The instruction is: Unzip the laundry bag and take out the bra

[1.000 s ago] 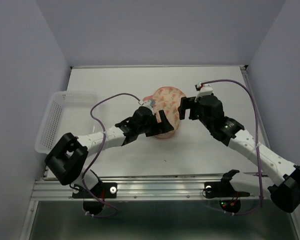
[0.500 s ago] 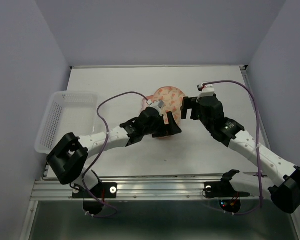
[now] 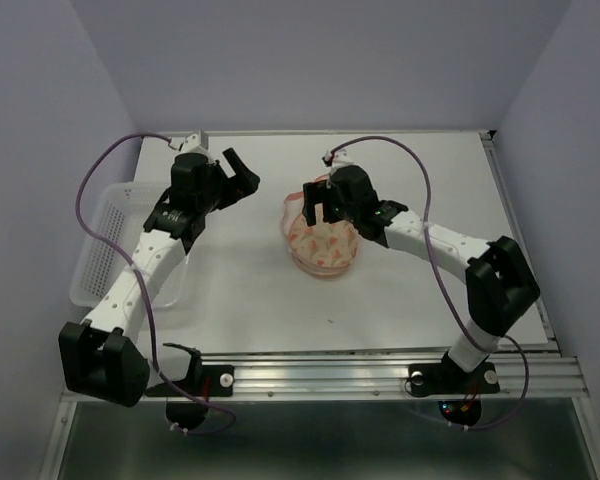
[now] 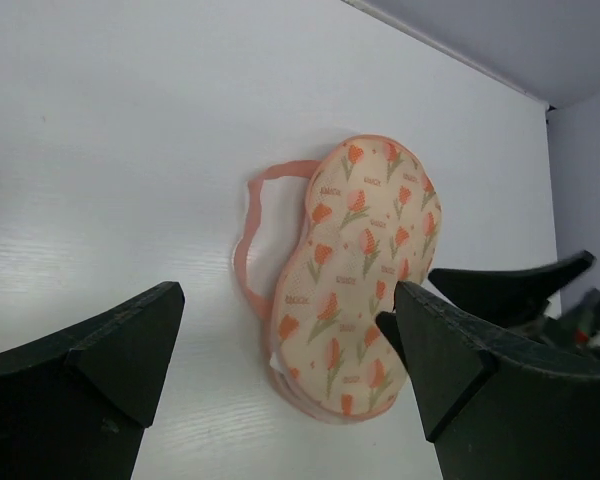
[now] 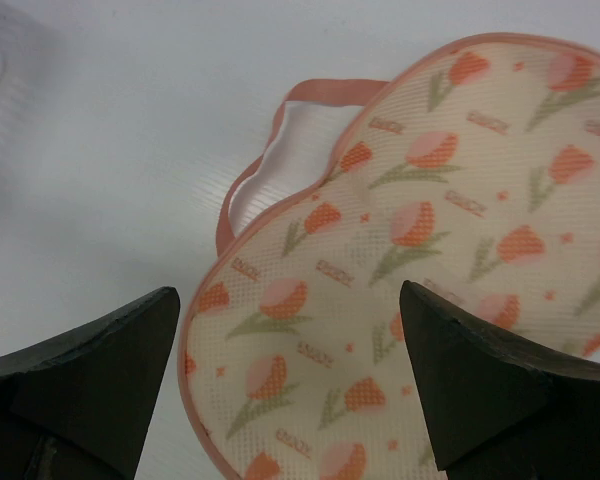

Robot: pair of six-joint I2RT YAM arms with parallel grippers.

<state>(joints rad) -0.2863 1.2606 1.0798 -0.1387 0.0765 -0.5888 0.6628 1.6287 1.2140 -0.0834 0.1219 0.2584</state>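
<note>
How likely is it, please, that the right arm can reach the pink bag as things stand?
Probably yes: the right end effector hangs open just above the bag, nothing lies between them, and the left end effector is well clear.

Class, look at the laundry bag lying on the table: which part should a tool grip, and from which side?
Grip the pink loop, coming down from the left. That thin strap lies clear of the laundry bag on the side nearer the open left tool, with thin white mesh inside it; the padded body looks too broad to pinch.
</note>
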